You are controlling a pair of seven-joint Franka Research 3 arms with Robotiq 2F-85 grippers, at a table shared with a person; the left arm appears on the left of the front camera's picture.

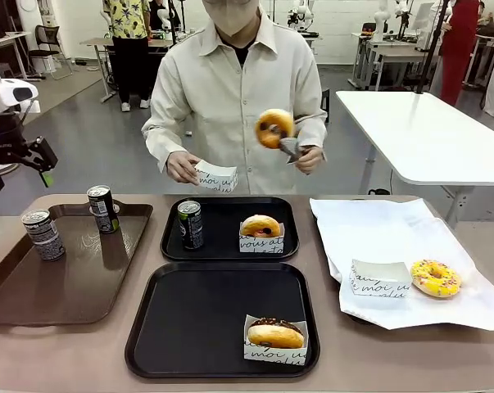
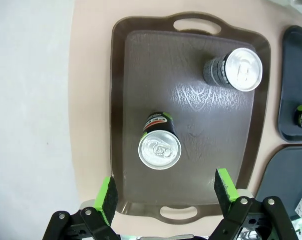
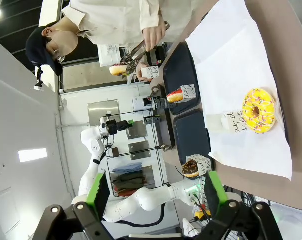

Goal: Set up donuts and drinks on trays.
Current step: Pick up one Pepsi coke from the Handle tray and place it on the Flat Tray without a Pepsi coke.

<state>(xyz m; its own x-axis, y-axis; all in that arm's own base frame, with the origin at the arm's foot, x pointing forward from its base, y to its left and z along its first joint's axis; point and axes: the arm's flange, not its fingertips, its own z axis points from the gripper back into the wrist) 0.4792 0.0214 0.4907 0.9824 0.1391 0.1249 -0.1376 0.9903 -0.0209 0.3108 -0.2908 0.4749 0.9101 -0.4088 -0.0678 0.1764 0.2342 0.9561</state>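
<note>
The left tool [image 2: 166, 192] is fully spread and holds nothing. It hangs above the brown tray [image 2: 140, 75] without contact. The nearer can [image 2: 160, 145] stands upright just ahead of the gap between its fingers, and the second can [image 2: 236, 67] stands upright farther along the same tray. The right tool [image 3: 156, 192] is likewise spread and empty, raised well away from the counter [image 1: 66, 352]. Completed, judged from the layout: the far black tray [image 1: 230, 209] carries a third can [image 1: 190, 224] and a sleeved donut [image 1: 261, 232], side by side. The near black tray [image 1: 197, 319] carries a chocolate-iced donut [image 1: 276, 336] in its sleeve at one corner, and no drink. Outstanding: a can must go from the brown tray to the near black tray, which is probably the left tool's assignment. On the white paper sheet [image 1: 394, 229] a yellow-iced donut [image 1: 435, 277] lies unsleeved, just beside an empty sleeve [image 1: 379, 281]. The person across the counter holds a further donut [image 1: 274, 128] in tongs [image 1: 291, 147] with one hand [image 1: 310, 158] and an open sleeve [image 1: 216, 177] in the other hand [image 1: 181, 166].
</note>
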